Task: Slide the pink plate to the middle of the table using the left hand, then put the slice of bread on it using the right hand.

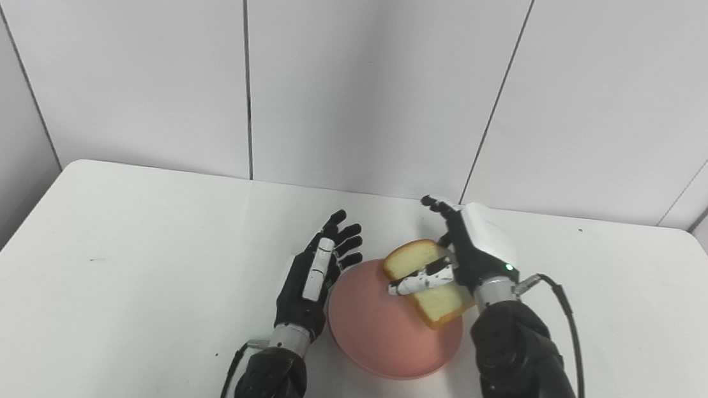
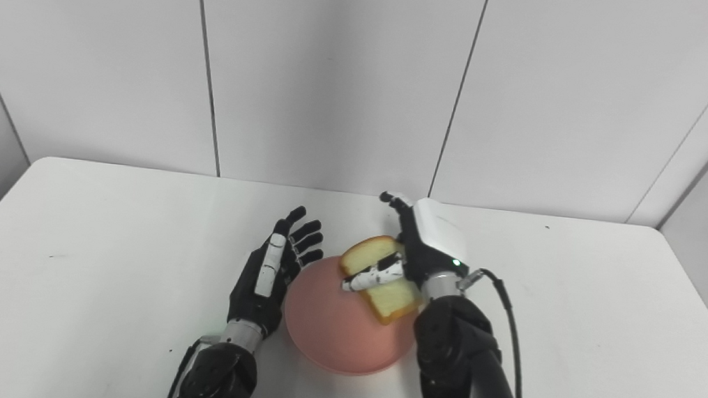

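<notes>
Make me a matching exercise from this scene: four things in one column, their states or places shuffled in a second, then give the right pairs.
Things:
1. left hand
2. right hand
3. slice of bread
4. pink plate

States:
A. lies flat on the table between the two arms
B. open, fingers spread, at the plate's left rim
C. held tilted above the plate
D. shut on the bread

Pairs: 1-B, 2-D, 3-C, 4-A
</notes>
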Tool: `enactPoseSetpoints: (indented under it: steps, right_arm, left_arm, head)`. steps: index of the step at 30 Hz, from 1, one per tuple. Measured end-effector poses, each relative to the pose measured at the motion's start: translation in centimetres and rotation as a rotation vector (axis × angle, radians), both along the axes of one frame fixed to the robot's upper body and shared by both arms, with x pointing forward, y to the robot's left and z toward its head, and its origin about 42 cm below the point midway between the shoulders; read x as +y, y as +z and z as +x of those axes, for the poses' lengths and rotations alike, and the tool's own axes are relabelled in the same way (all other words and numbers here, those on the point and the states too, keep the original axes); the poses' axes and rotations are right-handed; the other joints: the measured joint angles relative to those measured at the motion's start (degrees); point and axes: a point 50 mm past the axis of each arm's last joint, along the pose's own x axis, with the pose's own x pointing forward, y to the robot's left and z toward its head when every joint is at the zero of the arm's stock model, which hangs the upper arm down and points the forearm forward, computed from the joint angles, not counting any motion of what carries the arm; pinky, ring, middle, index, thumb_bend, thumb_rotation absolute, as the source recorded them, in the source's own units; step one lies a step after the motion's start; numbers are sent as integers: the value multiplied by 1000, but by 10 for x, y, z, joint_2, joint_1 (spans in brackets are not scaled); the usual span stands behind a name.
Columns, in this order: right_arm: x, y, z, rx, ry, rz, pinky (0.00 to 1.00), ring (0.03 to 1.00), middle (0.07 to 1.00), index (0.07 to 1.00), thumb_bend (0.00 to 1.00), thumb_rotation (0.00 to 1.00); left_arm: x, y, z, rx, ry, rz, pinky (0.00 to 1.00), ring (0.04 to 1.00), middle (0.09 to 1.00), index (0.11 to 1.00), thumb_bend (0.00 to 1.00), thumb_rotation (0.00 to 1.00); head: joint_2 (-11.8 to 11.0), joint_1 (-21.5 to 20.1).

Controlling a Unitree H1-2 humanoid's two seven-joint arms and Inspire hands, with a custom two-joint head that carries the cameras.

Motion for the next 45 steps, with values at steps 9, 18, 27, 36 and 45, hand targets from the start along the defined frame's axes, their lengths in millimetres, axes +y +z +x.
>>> enactPoseSetpoints:
  steps: [9, 18, 27, 36, 45]
  right_arm:
    - [32, -11, -2, 29, 50, 5, 320, 492, 787, 817, 829, 55]
    - [34, -36, -20, 74, 44, 0, 302, 490, 815, 818, 827, 134]
    - [33, -33, -26, 51, 46, -28, 308, 505, 825, 818, 824, 186]
    - [34, -23, -32, 33, 67, -89, 715, 812, 916, 876, 923, 364]
    - [26, -21, -36, 31, 73, -151, 1000, 1000, 1000, 940, 1000, 539]
  left_arm:
    - [13, 2, -2, 10, 24, -21, 799, 828, 820, 873, 764, 848]
    - [17, 3, -2, 16, 31, -26, 801, 823, 819, 859, 774, 841]
    - [19, 3, -2, 21, 36, -41, 814, 832, 818, 872, 774, 828]
    - [19, 3, -2, 23, 34, -47, 823, 854, 828, 876, 783, 832]
    - [20, 3, -2, 22, 32, -47, 839, 863, 828, 877, 752, 833]
  head:
    - [12, -24]
    - [11, -33]
    - [11, -40]
    - [8, -45]
    - [7, -48]
